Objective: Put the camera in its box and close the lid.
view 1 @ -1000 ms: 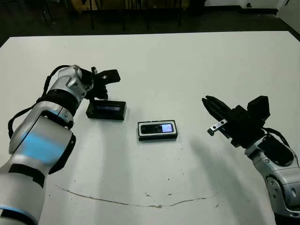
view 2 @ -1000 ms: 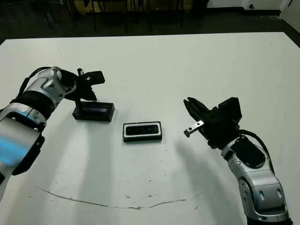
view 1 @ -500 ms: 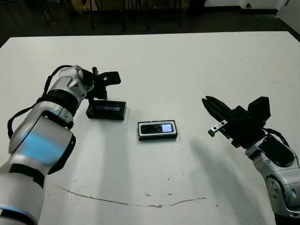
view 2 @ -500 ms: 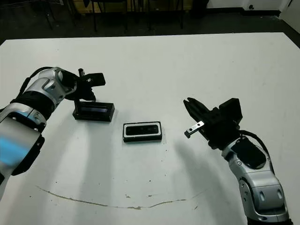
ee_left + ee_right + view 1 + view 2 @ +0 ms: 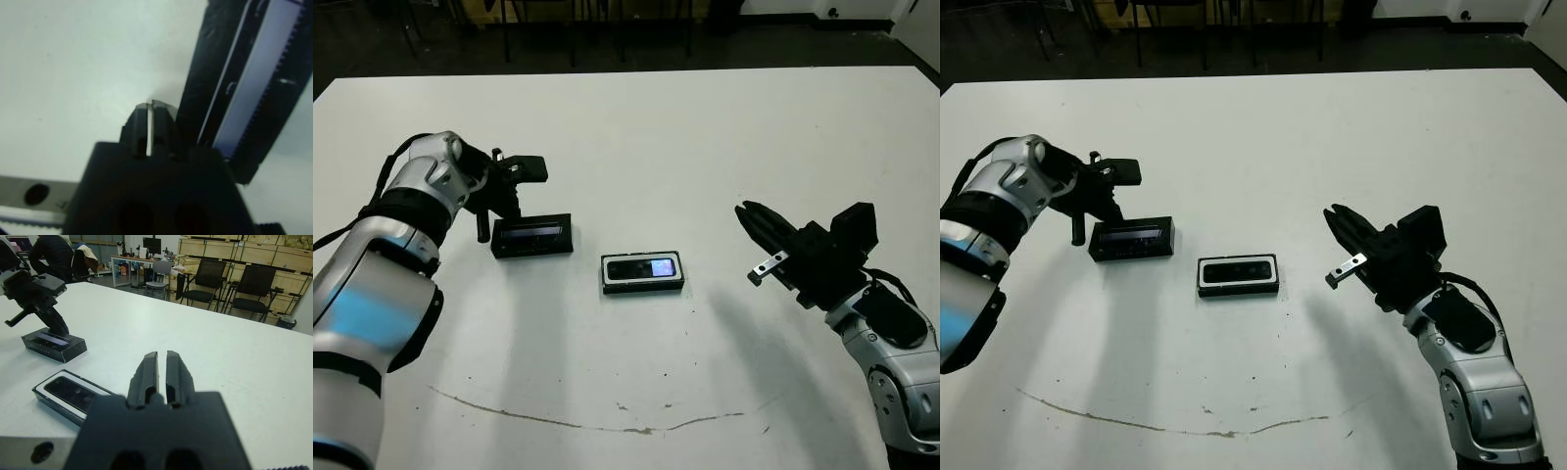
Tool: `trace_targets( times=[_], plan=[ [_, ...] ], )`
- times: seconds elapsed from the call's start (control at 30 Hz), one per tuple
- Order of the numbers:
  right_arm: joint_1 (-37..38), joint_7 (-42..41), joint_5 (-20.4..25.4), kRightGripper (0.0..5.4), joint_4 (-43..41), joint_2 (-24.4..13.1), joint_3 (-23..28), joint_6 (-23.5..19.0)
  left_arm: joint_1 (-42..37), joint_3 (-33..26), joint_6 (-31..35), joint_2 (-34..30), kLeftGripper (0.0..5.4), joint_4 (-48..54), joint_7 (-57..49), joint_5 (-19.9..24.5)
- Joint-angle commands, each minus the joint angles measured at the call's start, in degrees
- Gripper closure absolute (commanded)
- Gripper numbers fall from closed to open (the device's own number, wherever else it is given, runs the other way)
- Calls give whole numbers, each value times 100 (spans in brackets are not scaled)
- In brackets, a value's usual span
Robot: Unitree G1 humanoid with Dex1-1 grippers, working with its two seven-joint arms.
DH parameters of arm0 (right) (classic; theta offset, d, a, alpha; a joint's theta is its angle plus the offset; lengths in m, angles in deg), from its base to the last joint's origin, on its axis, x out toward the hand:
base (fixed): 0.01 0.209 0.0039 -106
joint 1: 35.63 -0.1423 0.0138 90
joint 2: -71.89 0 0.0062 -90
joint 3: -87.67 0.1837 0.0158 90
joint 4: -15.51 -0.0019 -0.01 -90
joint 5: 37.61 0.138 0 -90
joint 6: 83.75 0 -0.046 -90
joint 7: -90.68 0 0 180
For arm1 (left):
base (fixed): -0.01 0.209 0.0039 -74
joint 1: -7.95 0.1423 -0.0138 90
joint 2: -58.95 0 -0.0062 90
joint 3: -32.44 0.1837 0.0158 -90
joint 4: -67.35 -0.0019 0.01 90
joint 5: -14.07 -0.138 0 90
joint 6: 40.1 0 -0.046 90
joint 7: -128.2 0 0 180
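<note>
Right wrist view: white table (image 5: 254, 362), black chairs (image 5: 230, 286), crates beyond.

My silver, rounded left arm (image 5: 382, 284) carries black joint bands, a looping black cable and a blue sheen. My silver right arm (image 5: 901, 362) ends in a boxy black gripper (image 5: 754, 223) with a small silver bracket.

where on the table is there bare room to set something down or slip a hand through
Free: the far half of the table beyond everything, the near strip by the brown crack, and the gap between the box holding the camera and the right pincer. Crowded: the left, where the left pincer sits beside the lid, close to the box.
</note>
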Motion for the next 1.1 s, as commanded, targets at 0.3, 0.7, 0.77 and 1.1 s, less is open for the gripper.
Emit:
trace_targets(
  times=[0.3,0.7,0.77,1.1],
  plan=[
    [21,-3,-10,539,63,-57,21,-5,783,33,541,-76,540,771,777,263],
    [17,-32,-27,539,136,-88,52,91,1126,323,672,-464,540,1671,1208,173],
    [8,-30,-8,539,129,-97,60,34,1212,372,663,-612,540,1860,1276,171],
    [19,-152,81,539,259,-63,98,159,1615,405,1025,-1054,540,2499,1622,271]
  ],
)
